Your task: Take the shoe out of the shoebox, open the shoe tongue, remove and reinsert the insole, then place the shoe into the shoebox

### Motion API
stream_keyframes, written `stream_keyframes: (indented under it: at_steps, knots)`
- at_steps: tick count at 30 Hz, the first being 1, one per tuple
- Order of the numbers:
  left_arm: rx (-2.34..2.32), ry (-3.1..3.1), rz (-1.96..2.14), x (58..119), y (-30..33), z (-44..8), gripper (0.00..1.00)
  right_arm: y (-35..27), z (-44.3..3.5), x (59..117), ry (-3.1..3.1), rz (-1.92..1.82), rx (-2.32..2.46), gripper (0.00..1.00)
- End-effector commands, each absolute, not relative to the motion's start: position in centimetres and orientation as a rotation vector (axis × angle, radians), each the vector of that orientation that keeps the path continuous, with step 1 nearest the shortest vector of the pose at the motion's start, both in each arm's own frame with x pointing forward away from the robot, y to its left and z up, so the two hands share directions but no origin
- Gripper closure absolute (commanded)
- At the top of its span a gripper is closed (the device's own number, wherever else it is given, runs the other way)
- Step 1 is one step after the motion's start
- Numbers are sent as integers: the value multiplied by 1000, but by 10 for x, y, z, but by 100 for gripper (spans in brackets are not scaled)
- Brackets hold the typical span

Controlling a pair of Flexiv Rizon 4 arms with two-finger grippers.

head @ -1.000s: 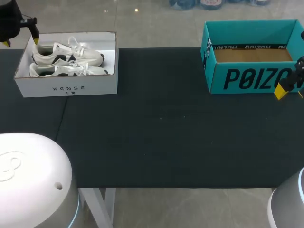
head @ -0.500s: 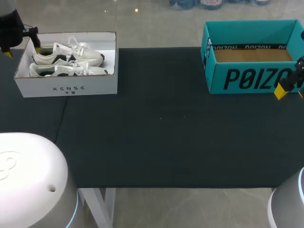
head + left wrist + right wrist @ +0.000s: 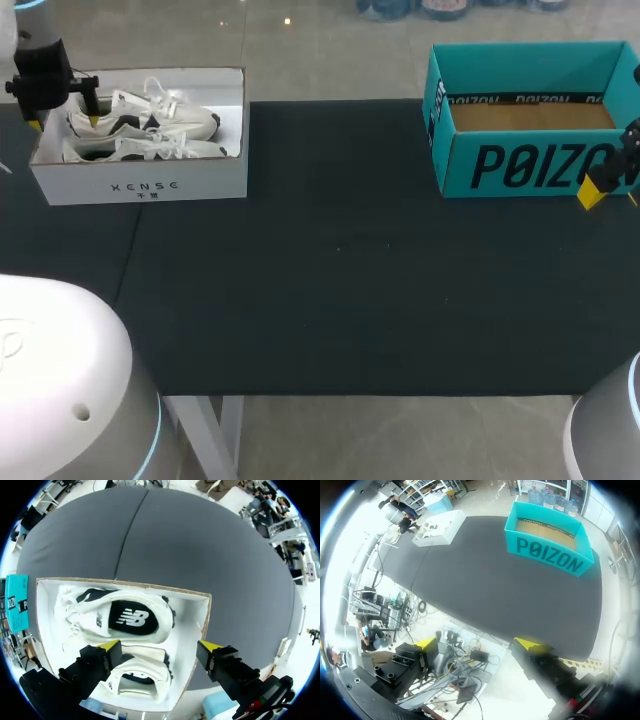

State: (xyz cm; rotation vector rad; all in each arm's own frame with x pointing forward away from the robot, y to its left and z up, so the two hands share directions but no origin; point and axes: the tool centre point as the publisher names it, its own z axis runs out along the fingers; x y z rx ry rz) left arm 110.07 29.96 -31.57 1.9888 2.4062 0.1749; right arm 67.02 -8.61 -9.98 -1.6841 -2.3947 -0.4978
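Left gripper [image 3: 63, 121] has moved from the far-left box corner to over the heels of the shoes [image 3: 140, 125] in the white box [image 3: 140, 186], fingers apart. Shoes not yet grasped; pickup likely next. Right gripper [image 3: 477, 643] unmoved beside the teal box [image 3: 520, 165], fingers apart.

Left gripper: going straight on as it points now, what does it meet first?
Likely the end wall of the white shoebox, which the open left gripper straddles, or the heel of the nearer shoe; depth unclear.
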Motion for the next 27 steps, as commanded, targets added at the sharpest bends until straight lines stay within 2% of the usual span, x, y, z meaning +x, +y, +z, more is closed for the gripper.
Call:
stream_keyframes:
  at_steps: [1,13,15,17,18,20,27]
  knots:
    - [2008,2436,101,1123,301,-336,0,-85,-100,672,-2393,-492,-1683,0]
    - [1995,2435,92,1135,299,-360,0,-85,-100,672,-2393,-492,-1683,0]
    - [1994,2438,93,1137,299,-361,23,-85,-100,672,-2393,-492,-1683,0]
    - [1992,2438,97,1139,298,-361,53,-85,-100,672,-2393,-492,-1683,0]
    - [1991,2438,98,1140,298,-361,62,-85,-100,672,-2393,-492,-1683,0]
    - [1990,2438,101,1142,297,-360,100,-85,-100,672,-2393,-492,-1683,0]
    - [1990,2423,105,1140,294,-362,100,-85,-100,672,-2393,-492,-1683,0]
